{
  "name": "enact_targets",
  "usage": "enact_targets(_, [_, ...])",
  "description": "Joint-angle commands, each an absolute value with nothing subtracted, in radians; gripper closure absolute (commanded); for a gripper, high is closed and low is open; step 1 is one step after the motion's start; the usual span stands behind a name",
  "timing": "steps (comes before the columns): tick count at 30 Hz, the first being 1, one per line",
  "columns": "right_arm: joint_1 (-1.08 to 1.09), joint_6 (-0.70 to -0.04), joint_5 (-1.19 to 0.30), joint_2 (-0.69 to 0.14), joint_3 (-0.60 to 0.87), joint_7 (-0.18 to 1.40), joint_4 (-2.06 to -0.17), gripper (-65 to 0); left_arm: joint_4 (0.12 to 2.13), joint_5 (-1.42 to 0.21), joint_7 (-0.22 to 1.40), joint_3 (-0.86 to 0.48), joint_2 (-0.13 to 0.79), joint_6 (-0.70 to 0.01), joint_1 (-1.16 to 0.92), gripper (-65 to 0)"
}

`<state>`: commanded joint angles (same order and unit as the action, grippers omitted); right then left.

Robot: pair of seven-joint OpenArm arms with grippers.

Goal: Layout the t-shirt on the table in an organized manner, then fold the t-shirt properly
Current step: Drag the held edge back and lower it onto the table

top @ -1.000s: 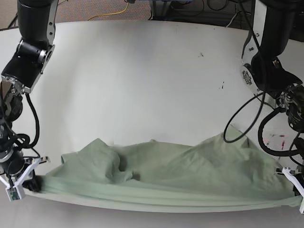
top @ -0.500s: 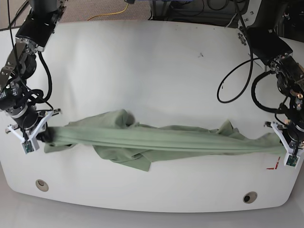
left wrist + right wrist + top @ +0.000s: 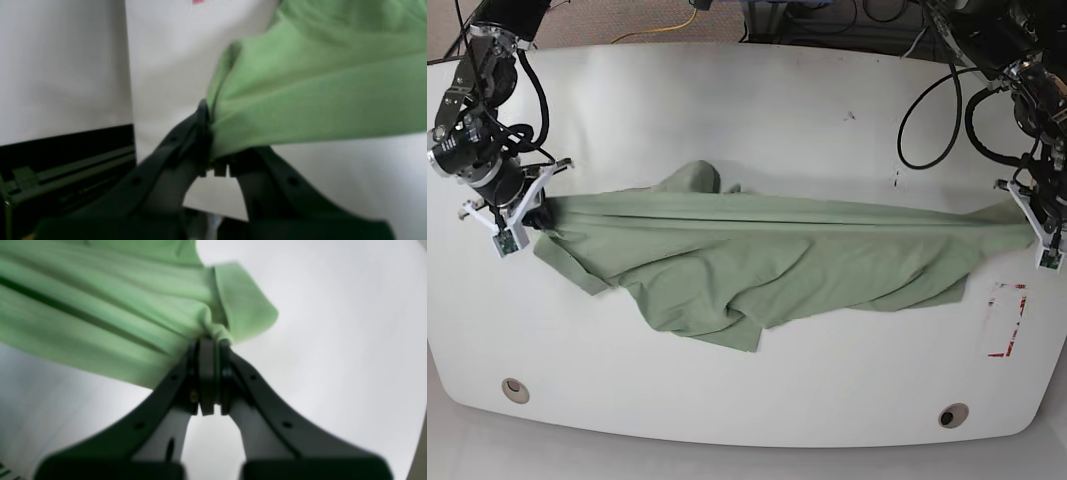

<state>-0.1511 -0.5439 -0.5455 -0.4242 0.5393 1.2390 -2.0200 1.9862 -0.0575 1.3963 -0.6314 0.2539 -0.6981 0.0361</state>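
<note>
I hold the t-shirt (image 3: 757,260) by two ends, stretched across the white surface (image 3: 747,120) from nine o'clock to three o'clock. My right gripper (image 3: 525,212), at the nine o'clock side of the base view, has its jaws clamped on a bunched edge of the cloth; my right wrist view shows the fabric (image 3: 110,300) gathered into a tight knot right at the closed tips (image 3: 208,350). My left gripper (image 3: 1035,228), at three o'clock, is likewise clamped: in its wrist view the green cloth (image 3: 317,83) is pinched between the jaw tips (image 3: 208,150), with white surface beneath.

Between my two holds the top edge runs as a taut, nearly straight line. Below it, toward six o'clock, the body of the shirt sags in loose, overlapping folds, with one flap reaching furthest toward the near edge. A small hump of cloth (image 3: 695,178) pokes up past the taut line toward twelve o'clock. Whether the lower folds rest fully on the surface I cannot tell.

The red tape outline (image 3: 1007,320) sits at about four o'clock, just clear of the cloth. Two grommet holes (image 3: 515,389) lie near the six o'clock edge.

As I judge it, I am in the laying-out stage. The shirt is spread widthwise but not flat. Smoothing the bunched body, freeing the sleeves and every fold are yet to do.
</note>
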Motion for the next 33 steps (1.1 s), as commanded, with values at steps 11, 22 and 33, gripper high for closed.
enact_targets(11, [-0.323,-0.535,-0.572,-0.415,0.556,1.239,-2.020,0.0,1.986,-0.059,1.383,-0.684,0.254,-0.698,-0.186,0.0])
enact_targets(22, [-0.335,-0.533,-0.565,-0.383,0.555,1.239,-2.014,0.0,1.979,-0.054,1.365,-0.679,0.254,-0.698,-0.229,0.0])
enact_targets(33, [-0.288,-0.530,-0.553,-0.381,0.552,1.237,-2.002,0.0,1.975,-0.053,1.363,-0.676,0.254,-0.698,-0.163,-14.2])
